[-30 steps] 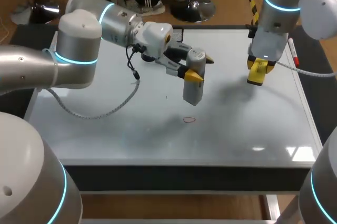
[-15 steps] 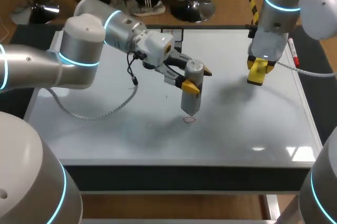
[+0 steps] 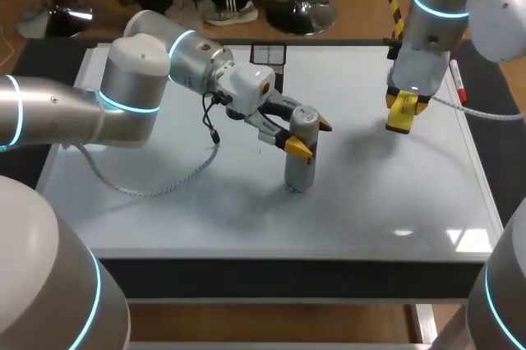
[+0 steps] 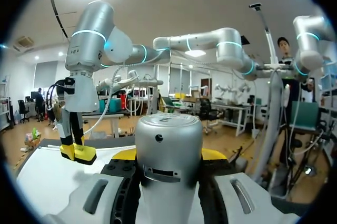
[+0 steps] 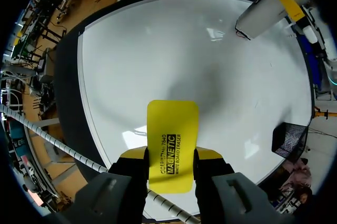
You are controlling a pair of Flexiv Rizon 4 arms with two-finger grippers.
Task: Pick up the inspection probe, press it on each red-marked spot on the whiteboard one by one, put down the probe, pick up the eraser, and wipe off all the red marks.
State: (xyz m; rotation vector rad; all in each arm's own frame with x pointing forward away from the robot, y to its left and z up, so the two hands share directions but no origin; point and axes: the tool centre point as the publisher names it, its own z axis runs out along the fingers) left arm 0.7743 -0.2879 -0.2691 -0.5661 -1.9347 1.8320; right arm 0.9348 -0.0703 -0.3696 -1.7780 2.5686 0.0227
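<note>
My left gripper (image 3: 311, 135) is shut on the grey cylindrical probe (image 3: 301, 159), which stands upright with its lower end on the whiteboard (image 3: 386, 202) near the middle. A bit of the red mark shows at the probe's foot; the rest under the probe is hidden. In the left wrist view the probe (image 4: 168, 150) fills the space between my fingers. My right gripper (image 3: 403, 110) hangs above the board's right part, shut on the yellow eraser (image 3: 400, 117). From the right wrist the eraser (image 5: 172, 150) sticks out between the fingers, and the probe (image 5: 260, 16) is far ahead.
A red-capped marker pen (image 3: 457, 80) lies along the board's right edge. A black mesh holder (image 3: 267, 55) sits at the back edge. The left arm's cable (image 3: 164, 177) trails over the board's left half.
My left arm has lowered the probe toward the front, onto the small red mark, which it now mostly covers. The right arm has stayed still with the eraser.
</note>
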